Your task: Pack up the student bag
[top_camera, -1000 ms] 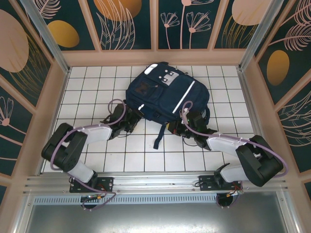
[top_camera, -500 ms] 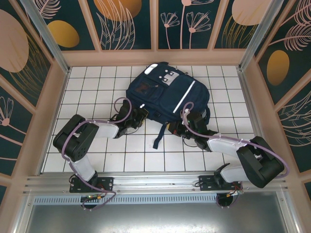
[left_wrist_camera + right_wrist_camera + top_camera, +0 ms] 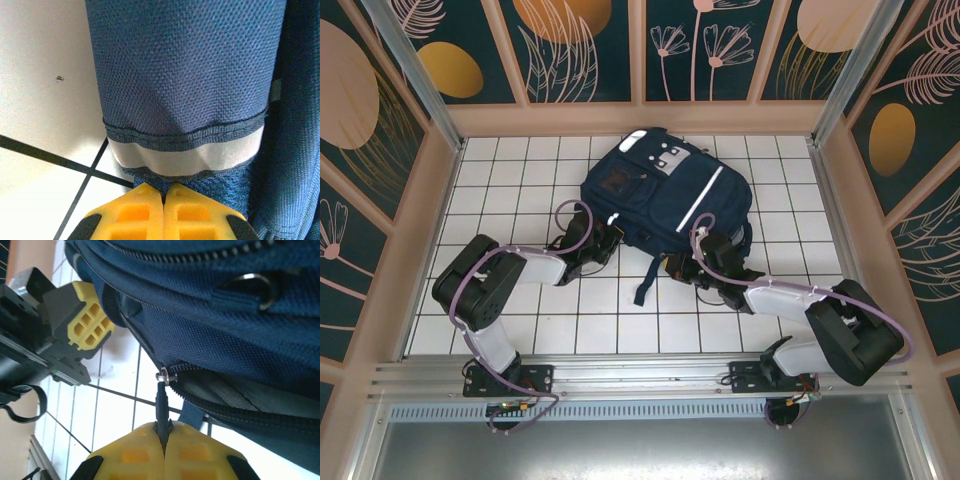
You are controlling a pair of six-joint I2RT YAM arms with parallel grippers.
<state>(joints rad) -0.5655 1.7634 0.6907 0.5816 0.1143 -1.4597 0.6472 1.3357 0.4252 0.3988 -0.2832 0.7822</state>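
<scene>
The student bag, navy with white stripes, lies flat at the middle back of the tiled table. My left gripper is at its near-left corner. In the left wrist view the yellow fingers are shut on a fold of blue bag fabric, just under a white reflective band. My right gripper is at the bag's near edge. In the right wrist view it is shut on the black zipper pull. The slider sits at the end of a partly open zipper.
A dark strap trails from the bag toward the near edge between the two grippers. Patterned walls and metal posts fence the white tiled table on three sides. The left gripper's yellow finger shows in the right wrist view.
The left arm reached in to the bag's near-left corner and its jaws closed on the fabric. The right gripper kept its hold on the zipper pull, nearly still.
</scene>
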